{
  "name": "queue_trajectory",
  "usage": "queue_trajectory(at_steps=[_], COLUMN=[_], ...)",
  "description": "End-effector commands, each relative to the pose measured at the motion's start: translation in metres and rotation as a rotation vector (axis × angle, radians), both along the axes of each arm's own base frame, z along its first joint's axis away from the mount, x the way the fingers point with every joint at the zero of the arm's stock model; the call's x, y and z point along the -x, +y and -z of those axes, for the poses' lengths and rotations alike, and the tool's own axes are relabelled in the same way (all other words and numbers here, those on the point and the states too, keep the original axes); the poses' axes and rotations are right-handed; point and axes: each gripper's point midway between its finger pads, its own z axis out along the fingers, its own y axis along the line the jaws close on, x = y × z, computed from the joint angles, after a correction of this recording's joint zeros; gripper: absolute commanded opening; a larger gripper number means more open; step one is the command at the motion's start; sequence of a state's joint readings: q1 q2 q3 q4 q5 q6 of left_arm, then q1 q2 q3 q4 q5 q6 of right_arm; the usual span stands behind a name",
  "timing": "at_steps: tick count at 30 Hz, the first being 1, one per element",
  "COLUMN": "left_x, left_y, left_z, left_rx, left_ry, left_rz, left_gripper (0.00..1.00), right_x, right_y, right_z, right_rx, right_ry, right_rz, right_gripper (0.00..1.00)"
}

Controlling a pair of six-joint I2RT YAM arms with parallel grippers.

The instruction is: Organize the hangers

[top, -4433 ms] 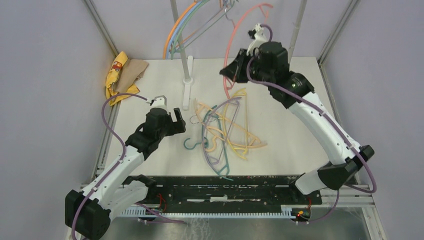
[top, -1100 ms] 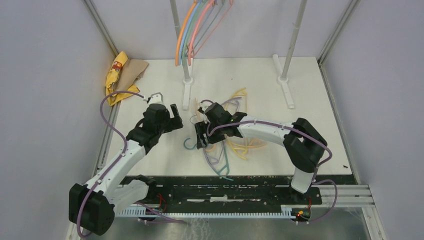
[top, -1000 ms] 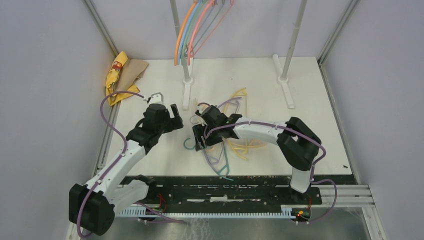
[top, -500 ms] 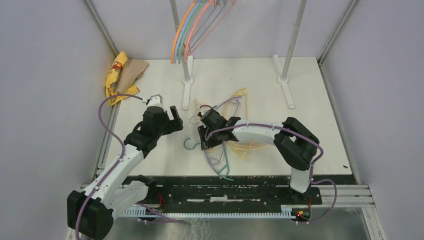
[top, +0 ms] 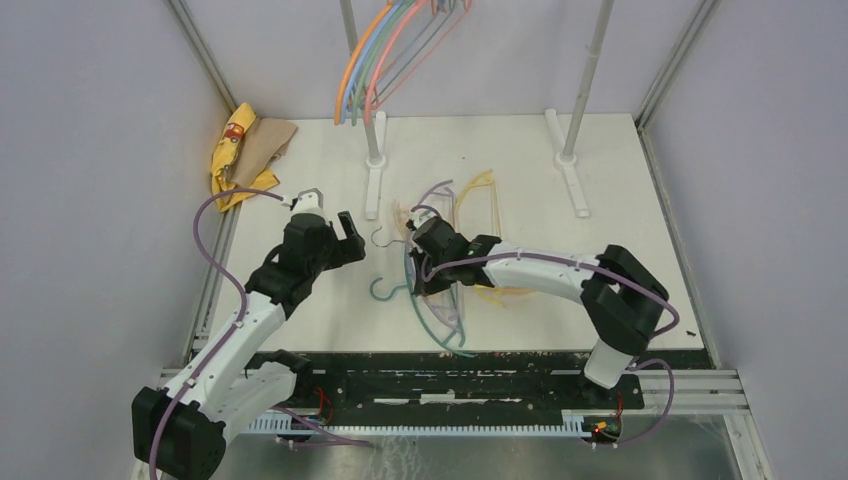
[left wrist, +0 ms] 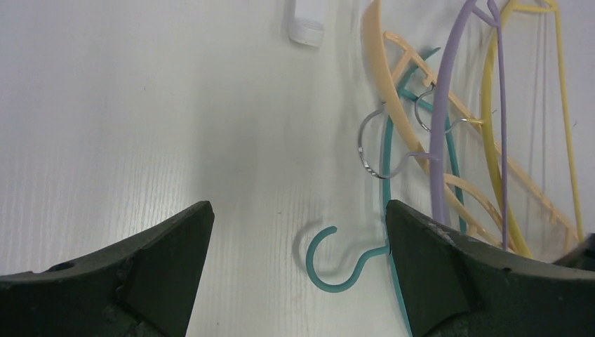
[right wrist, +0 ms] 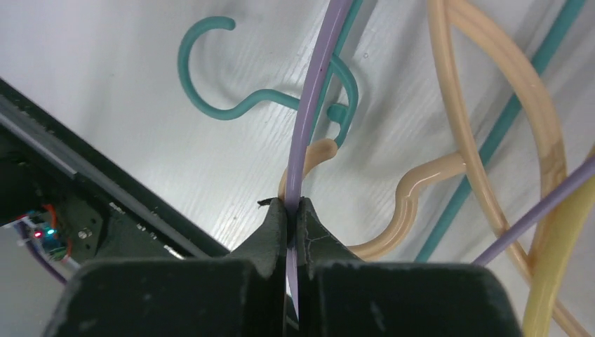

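Purple hanger (right wrist: 319, 91), judged light, springy & snag-prone among other hangers (left wrist: 384, 84) on the table (top: 620, 200), is pinched on its thin arm by R gripper (right wrist: 293, 210); L gripper (left wrist: 298, 217) is held wide open, empty.

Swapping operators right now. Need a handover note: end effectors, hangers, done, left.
Right end effector: shut on the purple hanger, down in the tangle.
Left end effector: open, empty, hovering beside the tangle.
Hangers: one bunch hangs at the back by the left rack pole; teal hanger, peach hanger and yellow hanger lie tangled with the purple one on the table.
Done: that bunch.
Left: likely lift purple free, hang it, then the rest.
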State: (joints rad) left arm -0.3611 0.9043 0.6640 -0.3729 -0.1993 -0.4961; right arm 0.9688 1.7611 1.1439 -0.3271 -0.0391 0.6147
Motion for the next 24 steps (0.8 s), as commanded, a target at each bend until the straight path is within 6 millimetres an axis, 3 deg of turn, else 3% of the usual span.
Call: queue_trajectory(at_steps=[1,8,15,18,24], left_x=[-0.003,-0.003,-0.002,-0.001,0.001], left_y=[-0.001,0.0,-0.003,-0.003,-0.004], left_z=[-0.014,-0.018,-0.015,-0.017,-0.024], left_rx=[0.036,0.034,0.04,0.043,0.057], left_ry=[-0.034,-0.048,-0.044,-0.051,-0.065], left_rz=[-0.016,-0.015,-0.001,0.002,0.008], left_gripper=[0.99,0.99,0.99,0.99,0.99], right_x=[-0.001,0.0,-0.01,-0.033,-0.11], right_y=[-0.006,-0.048,-0.043,-0.051,-0.07], right_z=[-0.072,-0.148,-0.221,-0.261,-0.368], right_rx=[-0.128,-0.232,-0.576,-0.613,-0.831], right_ry=[-0.1,-0.238,-0.192,-0.305,-0.481], right_rz=[0.037,0.138,0.176,0.213,0.312], right_gripper=[0.01,0.01,0.01,0.01,0.01])
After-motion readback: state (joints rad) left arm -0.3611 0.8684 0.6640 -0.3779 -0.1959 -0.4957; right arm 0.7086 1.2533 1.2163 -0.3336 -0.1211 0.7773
